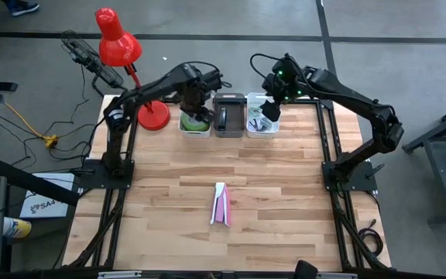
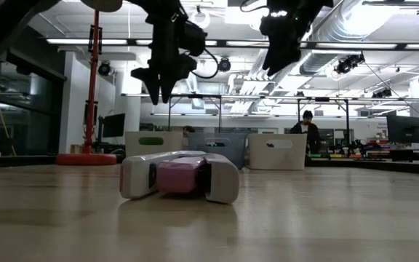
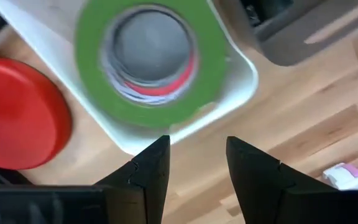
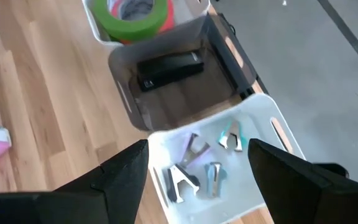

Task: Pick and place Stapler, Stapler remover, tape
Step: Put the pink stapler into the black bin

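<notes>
The pink-and-white stapler (image 1: 221,204) lies alone mid-table, long axis running twelve to six, at about six o'clock from both grippers. Left gripper (image 1: 195,99) hovers empty, fingers apart, over the tape bin (image 1: 195,124); right gripper (image 1: 272,99), also spread, over the remover bin (image 1: 262,124). The left is nearer; nothing blocks the way

Bright overhead light; blurred tape (image 3: 146,59).
</notes>
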`<action>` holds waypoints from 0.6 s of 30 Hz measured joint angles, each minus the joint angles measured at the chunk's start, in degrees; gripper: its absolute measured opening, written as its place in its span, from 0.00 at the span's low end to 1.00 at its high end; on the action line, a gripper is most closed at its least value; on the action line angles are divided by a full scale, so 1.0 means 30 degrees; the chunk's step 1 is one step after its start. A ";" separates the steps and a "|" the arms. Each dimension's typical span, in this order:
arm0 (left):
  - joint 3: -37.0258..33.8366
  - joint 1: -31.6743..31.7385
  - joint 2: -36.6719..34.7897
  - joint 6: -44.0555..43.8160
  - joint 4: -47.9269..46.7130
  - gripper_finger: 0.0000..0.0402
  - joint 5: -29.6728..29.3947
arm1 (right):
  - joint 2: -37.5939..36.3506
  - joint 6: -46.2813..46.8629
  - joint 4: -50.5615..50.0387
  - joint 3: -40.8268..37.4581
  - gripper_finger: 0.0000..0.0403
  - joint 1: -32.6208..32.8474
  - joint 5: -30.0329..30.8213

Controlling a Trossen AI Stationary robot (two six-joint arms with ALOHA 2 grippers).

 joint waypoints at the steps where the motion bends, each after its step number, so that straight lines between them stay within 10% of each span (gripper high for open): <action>1: 0.0000 -0.0287 0.0000 -0.0206 0.0031 0.38 -0.0007 | 0.0000 -0.0069 -0.0190 0.0000 0.66 -0.0067 0.0014; 18: -0.0015 -0.4713 0.0007 -0.7182 0.0041 0.71 -0.0505 | -0.0036 -0.0915 -0.1769 0.0000 0.66 -0.2010 -0.1544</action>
